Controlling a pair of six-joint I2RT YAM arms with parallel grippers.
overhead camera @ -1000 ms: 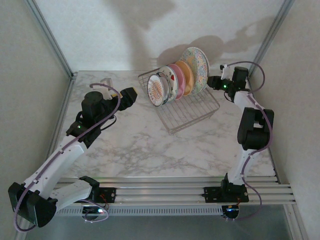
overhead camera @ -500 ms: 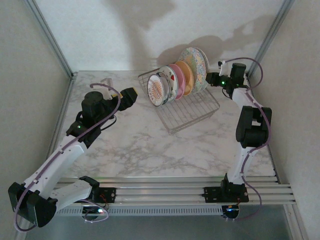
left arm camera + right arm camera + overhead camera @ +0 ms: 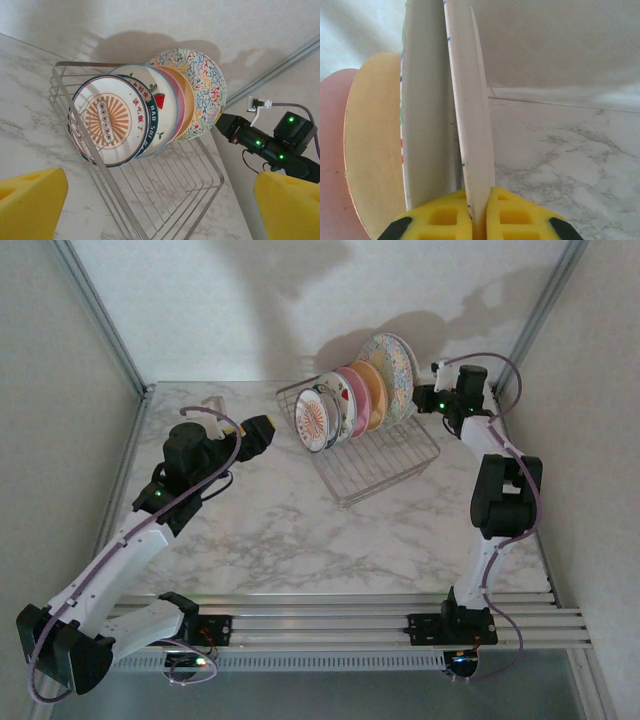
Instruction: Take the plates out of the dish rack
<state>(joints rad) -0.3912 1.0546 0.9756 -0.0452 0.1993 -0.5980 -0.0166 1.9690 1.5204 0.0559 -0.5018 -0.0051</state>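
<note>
Tabletop (image 3: pixel 270 530): marble, with the dish rack (image 3: pixel 392 468) at its back centre.
Left end effector (image 3: pixel 265 428): pads wide apart, empty, just left of the rack.
Plates (image 3: pixel 150 115): on edge in the rack.
Right end effector (image 3: pixel 479 216): pads clamped on the rearmost pale plate (image 3: pixel 205 85) rim.
Right wrist view: shows the pinch, too small to tell overhead.

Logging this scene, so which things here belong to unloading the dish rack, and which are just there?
Job: pale plate, clamped by right gripper; the other plates; dish rack; open left gripper.
Just there: marble table; metal corner post.
</note>
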